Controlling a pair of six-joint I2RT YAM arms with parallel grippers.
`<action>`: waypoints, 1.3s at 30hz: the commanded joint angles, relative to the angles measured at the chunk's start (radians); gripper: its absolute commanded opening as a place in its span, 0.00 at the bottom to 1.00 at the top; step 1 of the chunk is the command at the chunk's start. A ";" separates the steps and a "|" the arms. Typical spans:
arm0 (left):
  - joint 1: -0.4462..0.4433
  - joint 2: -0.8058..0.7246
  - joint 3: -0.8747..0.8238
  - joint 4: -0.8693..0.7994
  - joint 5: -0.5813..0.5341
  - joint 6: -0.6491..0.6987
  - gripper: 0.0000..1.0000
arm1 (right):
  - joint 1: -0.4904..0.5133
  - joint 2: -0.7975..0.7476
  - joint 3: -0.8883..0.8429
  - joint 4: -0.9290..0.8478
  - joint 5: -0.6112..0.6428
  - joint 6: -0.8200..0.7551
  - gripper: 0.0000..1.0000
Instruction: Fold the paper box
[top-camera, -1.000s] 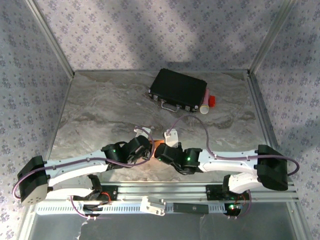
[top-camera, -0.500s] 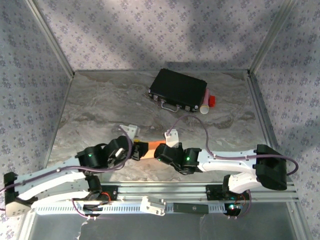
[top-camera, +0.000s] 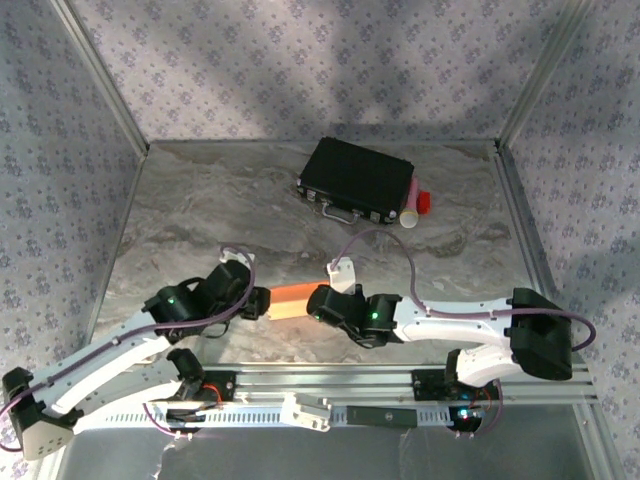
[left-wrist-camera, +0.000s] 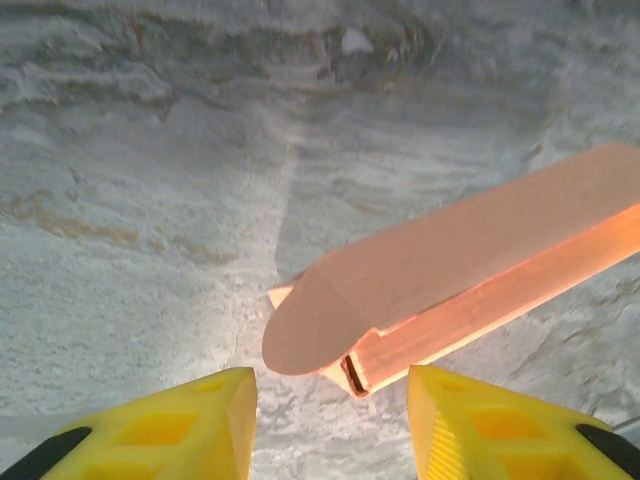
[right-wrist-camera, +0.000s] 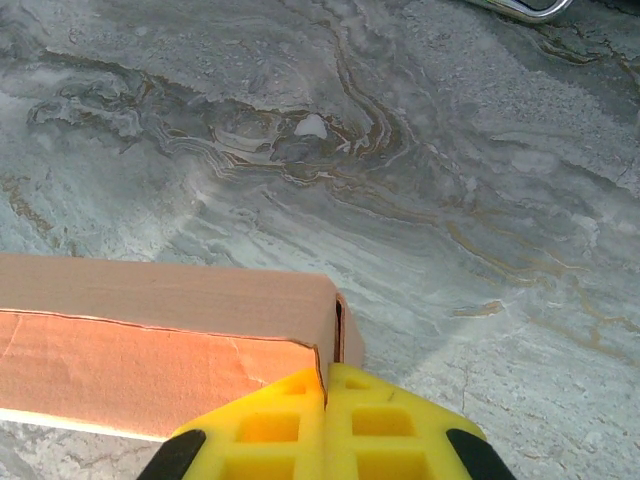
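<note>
The box (top-camera: 291, 300) hung close to the near edge of the table (top-camera: 200, 230), between the two arms. Seen from above, its long axis ran almost straight from 9 to 3 o'clock.

The right gripper (right-wrist-camera: 326, 385) sat at the box's 3 o'clock end. Its jaws were pressed together with no gap to be seen, and the thin end wall of the box met them right at their seam. It looked to be pinching that wall and so holding the box, though the pinch itself was hidden between the pads.

The left gripper (left-wrist-camera: 330, 372) faced the opposite, 9 o'clock end, with its jaws apart and nothing between them. In the left wrist view the box ran away from those jaws towards 2 o'clock. A rounded flap (left-wrist-camera: 310, 325) stood loose at the near end, just ahead of the gap and a little towards the left finger. A shadow on the table beside that end suggested it hung well clear of the surface.

The coming move seemed to turn on that flap. It lay straight ahead of the open left jaws and nearer to them than to the right arm, so tucking it into the box end would probably fall to the left gripper while the right steadied the far end.
</note>
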 joint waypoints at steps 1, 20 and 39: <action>0.005 -0.027 0.001 -0.038 0.010 0.047 0.43 | -0.006 0.017 0.021 -0.056 -0.022 -0.011 0.00; 0.006 0.098 0.042 0.040 -0.051 0.141 0.23 | -0.015 0.014 0.026 -0.055 -0.042 -0.028 0.00; 0.006 0.148 0.088 0.023 0.017 0.065 0.07 | -0.023 0.058 0.097 -0.124 -0.062 -0.060 0.00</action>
